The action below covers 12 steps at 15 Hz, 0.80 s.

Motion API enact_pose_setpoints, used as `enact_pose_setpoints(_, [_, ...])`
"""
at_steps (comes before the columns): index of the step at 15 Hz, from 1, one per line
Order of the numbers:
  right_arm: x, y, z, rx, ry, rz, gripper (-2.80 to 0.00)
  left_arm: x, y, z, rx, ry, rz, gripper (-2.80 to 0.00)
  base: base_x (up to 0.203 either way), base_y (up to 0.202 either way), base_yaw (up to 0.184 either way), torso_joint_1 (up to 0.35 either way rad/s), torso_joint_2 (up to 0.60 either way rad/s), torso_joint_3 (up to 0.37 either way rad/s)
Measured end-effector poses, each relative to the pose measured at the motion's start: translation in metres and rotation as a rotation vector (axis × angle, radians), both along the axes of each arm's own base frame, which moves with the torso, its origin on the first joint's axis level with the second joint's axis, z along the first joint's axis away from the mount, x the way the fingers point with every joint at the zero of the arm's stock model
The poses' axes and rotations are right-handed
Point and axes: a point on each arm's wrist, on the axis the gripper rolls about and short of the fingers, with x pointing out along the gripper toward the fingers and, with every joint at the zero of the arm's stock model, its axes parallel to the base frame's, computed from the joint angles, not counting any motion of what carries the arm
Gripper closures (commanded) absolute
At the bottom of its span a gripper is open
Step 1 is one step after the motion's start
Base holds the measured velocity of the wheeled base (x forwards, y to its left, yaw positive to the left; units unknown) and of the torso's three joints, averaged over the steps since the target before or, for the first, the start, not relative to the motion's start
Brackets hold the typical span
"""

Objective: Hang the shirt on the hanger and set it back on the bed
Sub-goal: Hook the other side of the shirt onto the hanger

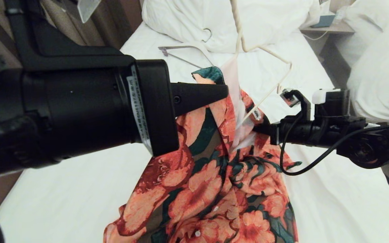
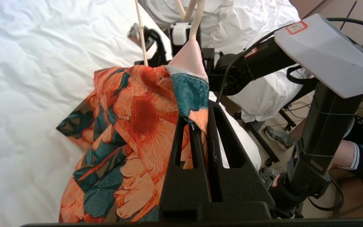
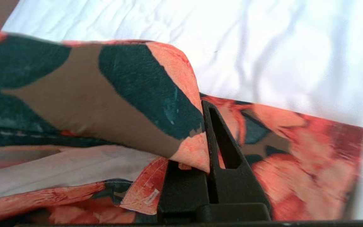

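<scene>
The shirt (image 1: 214,175), coral flowers on dark green and brown, hangs lifted over the bed (image 1: 62,175), with its lower part trailing toward the sheet. My left gripper (image 1: 226,92) reaches in from the left and is shut on the shirt's collar edge (image 2: 197,94). From the right, my right gripper (image 1: 260,128) is shut on a fold of the shirt (image 3: 156,94), which covers one finger. The hanger (image 1: 268,54), thin cream wire, comes down from above the frame. One hanger arm (image 2: 197,22) runs into the shirt's neck, and the other is bare.
A grey-white flat hanger (image 1: 184,50) lies by the pillows (image 1: 248,20) at the bed's head. A neighbouring bed (image 1: 380,67) with rumpled duvet and a nightstand (image 1: 329,28) stand to the right. A person's leg (image 2: 348,157) and shoe (image 2: 277,137) show beside the robot.
</scene>
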Motion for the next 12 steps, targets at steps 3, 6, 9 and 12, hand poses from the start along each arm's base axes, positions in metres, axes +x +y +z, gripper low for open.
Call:
enact_pose_setpoints(3, [0.001, -0.013, 0.006, 0.007, -0.014, -0.023, 0.00, 0.001, -0.002, -0.002, 0.016, 0.011, 0.000, 0.00, 0.000, 0.000, 0.000, 0.000, 0.00, 0.000])
enact_pose_setpoints(6, [0.002, -0.023, 0.010, 0.015, -0.022, -0.030, 0.00, 0.002, -0.006, -0.004, 0.016, 0.027, -0.004, 0.00, 0.000, 0.000, 0.000, 0.000, 0.00, 0.000])
enact_pose_setpoints(9, [0.004, -0.020, 0.006, 0.004, -0.021, -0.019, 0.00, -0.002, -0.007, 0.002, -0.036, 0.077, -0.015, 0.00, 0.000, 0.000, 0.000, 0.000, 0.00, 0.000])
enact_pose_setpoints(12, [0.007, -0.012, 0.003, -0.013, -0.037, -0.003, 0.00, -0.005, -0.008, 0.006, -0.071, 0.100, -0.028, 0.00, 0.000, 0.000, 0.000, 0.000, 0.00, 0.000])
